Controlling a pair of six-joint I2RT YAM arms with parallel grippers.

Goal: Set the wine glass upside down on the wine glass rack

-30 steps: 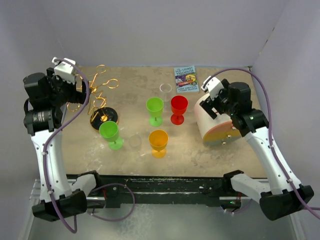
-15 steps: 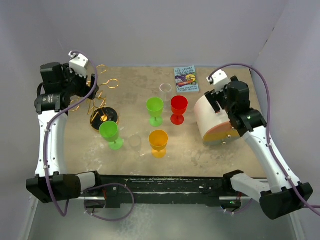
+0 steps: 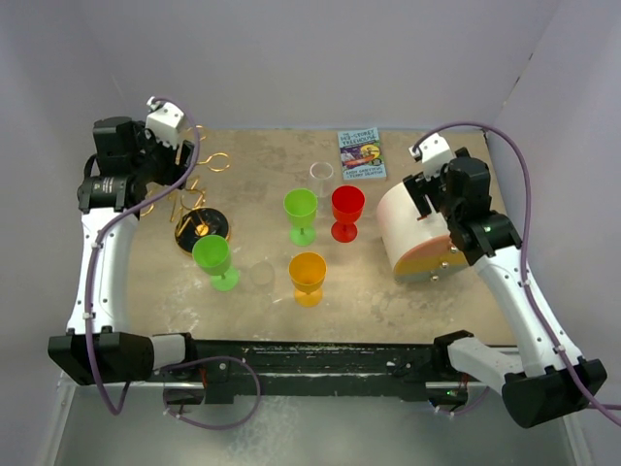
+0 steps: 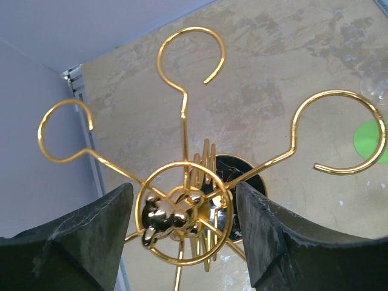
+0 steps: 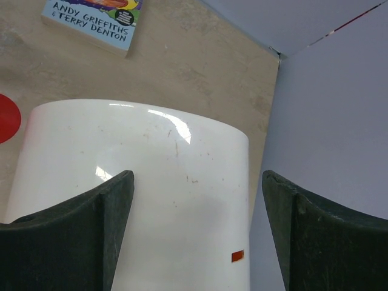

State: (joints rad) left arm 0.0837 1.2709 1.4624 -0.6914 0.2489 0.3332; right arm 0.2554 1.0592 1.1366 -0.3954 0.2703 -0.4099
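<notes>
The wine glass rack (image 3: pixel 194 186) is a gold wire stand on a round black base (image 3: pixel 202 229) at the table's left. My left gripper (image 3: pixel 161 155) hovers over its top, open and empty. In the left wrist view the gripper (image 4: pixel 185 224) has one jaw on each side of the rack's gold top ring and knob (image 4: pixel 173 212), apart from them. Upright wine glasses stand mid-table: green (image 3: pixel 300 210), red (image 3: pixel 347 210), orange (image 3: pixel 308 276), another green (image 3: pixel 214 259) and two clear ones (image 3: pixel 321 176) (image 3: pixel 262 276). My right gripper (image 3: pixel 419 197) is open and empty.
A white cylinder (image 3: pixel 417 238) lies on its side at the right, under the right gripper (image 5: pixel 197 236), and fills the right wrist view (image 5: pixel 139 200). A book (image 3: pixel 361 152) lies at the back, also in the right wrist view (image 5: pixel 94 21). Walls enclose the table.
My left arm has swung back and to the right, bringing its gripper over the top of the rack. My right gripper has shifted slightly right over the white cylinder.
</notes>
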